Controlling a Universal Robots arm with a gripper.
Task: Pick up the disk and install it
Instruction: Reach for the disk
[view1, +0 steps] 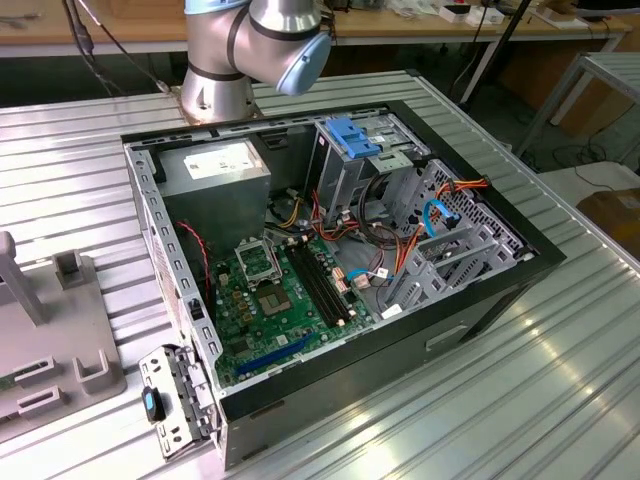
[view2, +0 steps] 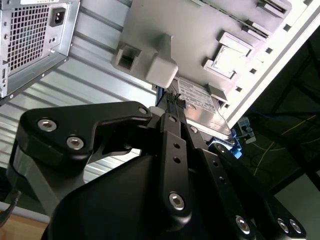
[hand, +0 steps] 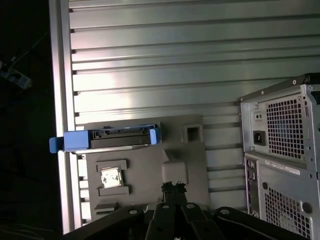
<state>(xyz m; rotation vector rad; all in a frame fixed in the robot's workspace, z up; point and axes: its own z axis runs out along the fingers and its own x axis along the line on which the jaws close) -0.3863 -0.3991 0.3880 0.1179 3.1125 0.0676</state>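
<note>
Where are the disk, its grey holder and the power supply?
the disk (hand: 120, 140): first wrist view, middle of its dark edge.
grey holder (hand: 140, 165): first wrist view, bare flat face.
power supply (view1: 222, 160): exterior view, white label.

Ribbed table (view1: 560, 380); computer case (view1: 420, 345); grey fixture (view1: 60, 345)

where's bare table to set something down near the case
Bare ribbed table lies on the exterior view's right of the case, and in a narrow strip between case and tray. Inside, the case is crowded with cables.
</note>
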